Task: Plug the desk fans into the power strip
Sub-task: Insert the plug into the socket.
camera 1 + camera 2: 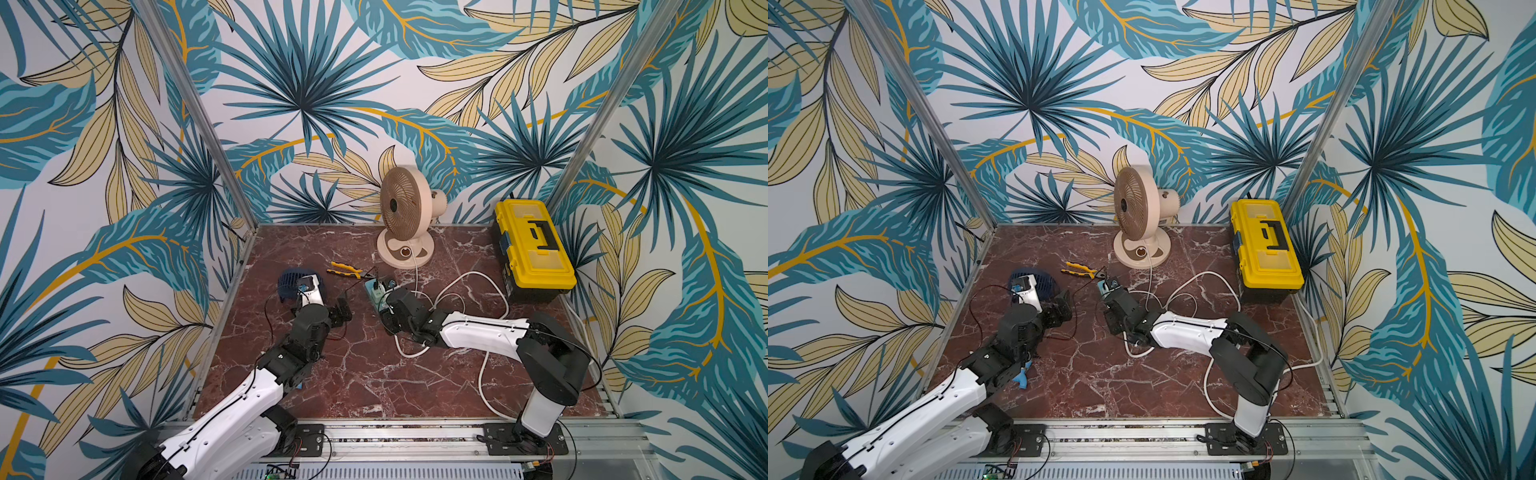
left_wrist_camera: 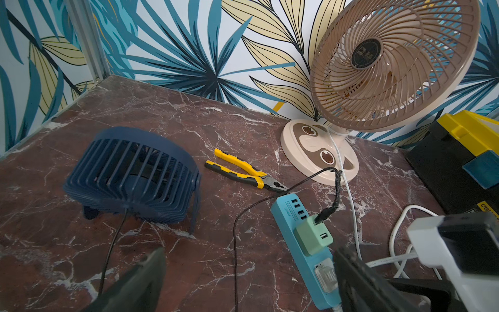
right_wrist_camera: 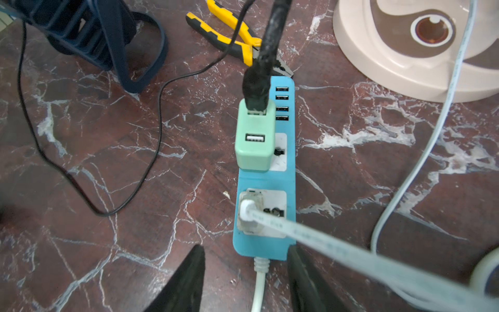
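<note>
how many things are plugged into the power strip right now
2. A mint green adapter fills the power strip socket nearer the small ports; a clear plug on a white cord fills the socket by the strip's own cable end. No more seem hidden.

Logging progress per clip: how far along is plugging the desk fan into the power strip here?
Looks done: the desk fan has its white plug seated in the power strip. In hand: nothing; the right claw stands open at the strip's cord end, the left claw open too. Left: probably only withdrawing.
</note>
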